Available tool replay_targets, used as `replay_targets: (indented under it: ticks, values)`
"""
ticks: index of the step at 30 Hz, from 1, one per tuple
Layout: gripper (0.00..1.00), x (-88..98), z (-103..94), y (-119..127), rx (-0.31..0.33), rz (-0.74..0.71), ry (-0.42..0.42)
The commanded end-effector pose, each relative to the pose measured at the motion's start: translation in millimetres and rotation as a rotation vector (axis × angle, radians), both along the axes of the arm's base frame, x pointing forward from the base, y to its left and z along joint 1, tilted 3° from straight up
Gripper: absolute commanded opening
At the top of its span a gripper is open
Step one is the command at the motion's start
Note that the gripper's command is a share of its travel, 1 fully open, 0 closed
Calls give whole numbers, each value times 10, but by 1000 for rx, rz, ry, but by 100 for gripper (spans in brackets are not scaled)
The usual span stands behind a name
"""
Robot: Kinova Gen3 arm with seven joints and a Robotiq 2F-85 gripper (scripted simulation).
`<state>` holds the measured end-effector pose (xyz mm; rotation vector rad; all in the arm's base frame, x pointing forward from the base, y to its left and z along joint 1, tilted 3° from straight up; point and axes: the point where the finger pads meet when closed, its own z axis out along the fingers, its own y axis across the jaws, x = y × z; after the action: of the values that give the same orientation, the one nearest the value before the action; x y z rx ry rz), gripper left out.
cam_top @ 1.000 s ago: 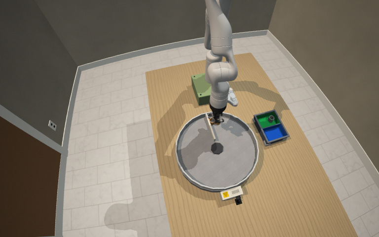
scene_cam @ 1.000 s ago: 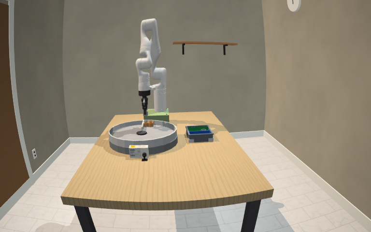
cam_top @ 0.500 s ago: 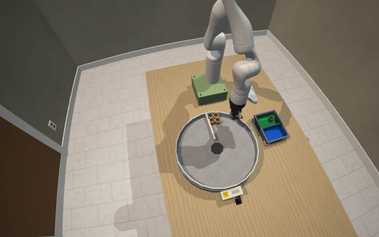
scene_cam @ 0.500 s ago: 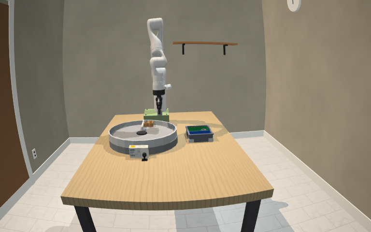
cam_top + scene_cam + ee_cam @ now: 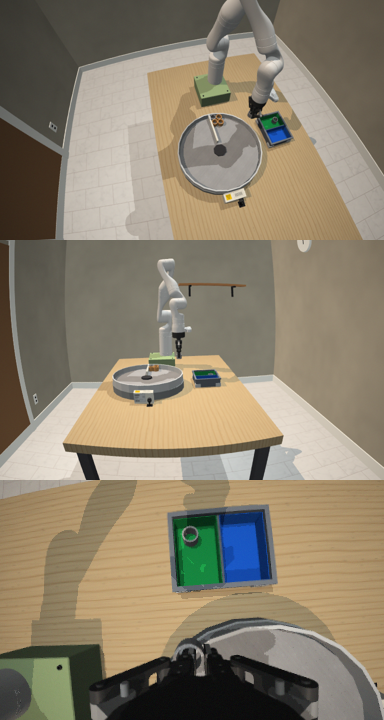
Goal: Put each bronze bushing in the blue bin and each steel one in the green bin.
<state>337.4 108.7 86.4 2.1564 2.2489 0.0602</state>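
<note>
One gripper (image 5: 254, 114) (image 5: 178, 352) (image 5: 199, 652), nearly closed, pinching 1 grey steel bushing (image 5: 250, 115) (image 5: 178, 356) (image 5: 188, 641) at the fingertips. I have it up in the air between the turntable (image 5: 181, 150) (image 5: 147, 390) (image 5: 310, 670) and the two bins, closer to the green bin (image 5: 267, 124) (image 5: 201, 373) (image 5: 197, 567) in my top view.

Turntable count: 4 bushings, bunched beside 1 pale bar (image 5: 213, 130) (image 5: 146, 371). That's 3 bronze bushings (image 5: 214, 124) (image 5: 156, 368) plus 1 grey steel one (image 5: 210, 117). Green bin: 1 steel bushing (image 5: 274, 122) (image 5: 210, 374) (image 5: 190, 543), correct bin. Blue bin (image 5: 278, 136) (image 5: 207, 376) (image 5: 242, 550) adjoins green, 1 divider between. Visible total: 6 bushings, 3 bronze, 3 steel.

So the hand (image 5: 253, 114) (image 5: 178, 352) (image 5: 199, 652) has swung right, grey bushing (image 5: 249, 114) (image 5: 183, 647) in its grip. A second ago it's over the bushing cluster (image 5: 220, 121) (image 5: 153, 368), then by the turntable's (image 5: 258, 169) (image 5: 147, 390) (image 5: 320, 634) far-right rim; now it's past that, up near the green bin (image 5: 267, 123) (image 5: 202, 373) (image 5: 200, 562). Cluster's uncovered from above too.
</note>
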Motion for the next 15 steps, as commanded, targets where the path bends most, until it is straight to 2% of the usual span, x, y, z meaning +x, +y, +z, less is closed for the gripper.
replay_targets:
  ticks: [1, 3, 7, 8, 10, 14, 15]
  values:
    - [0, -10, -3, 366, 0, 34, -2]
    - [0, -10, 0, 582, 0, 32, -2]
    - [0, -11, 0, 603, 0, 34, -2]
    - [0, -11, 1, 721, 0, 34, -2]
    - [0, -11, 1, 721, 0, 34, -2]
    - [0, -13, 8, 1195, 0, 34, -2]
    - [0, -13, 8, 1195, 0, 34, -2]
